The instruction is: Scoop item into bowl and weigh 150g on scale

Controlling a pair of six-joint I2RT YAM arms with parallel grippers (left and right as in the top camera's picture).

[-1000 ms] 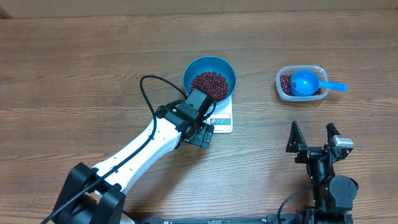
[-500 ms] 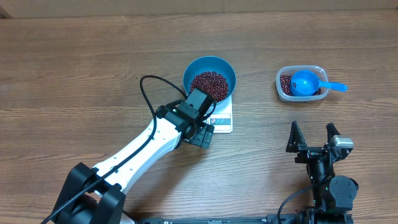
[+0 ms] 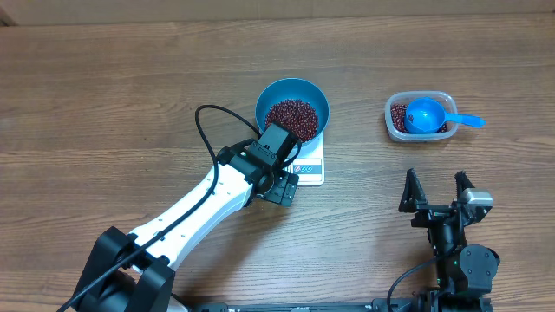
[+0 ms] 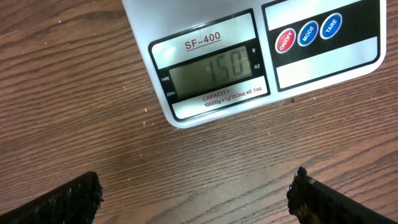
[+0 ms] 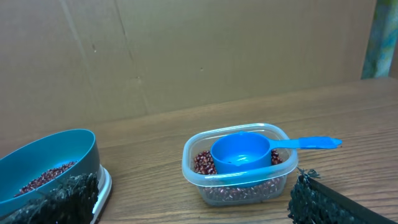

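Note:
The blue bowl (image 3: 292, 106) stands on the white scale (image 3: 310, 165) and holds a heap of dark red-brown beans (image 3: 290, 117). In the left wrist view the scale (image 4: 249, 56) fills the top, and its display (image 4: 211, 70) reads 150. My left gripper (image 4: 196, 193) hovers open over bare table just in front of the scale, nothing between its fingers. My right gripper (image 3: 438, 191) rests open near the front right edge, empty. From its wrist I see the bowl (image 5: 46, 165) at left.
A clear plastic tub (image 3: 420, 117) at the back right holds more beans and a small blue scoop (image 3: 427, 114) with its handle pointing right. It shows in the right wrist view too, tub (image 5: 239, 165) ahead of the fingers. A black cable (image 3: 208, 130) loops off the left arm.

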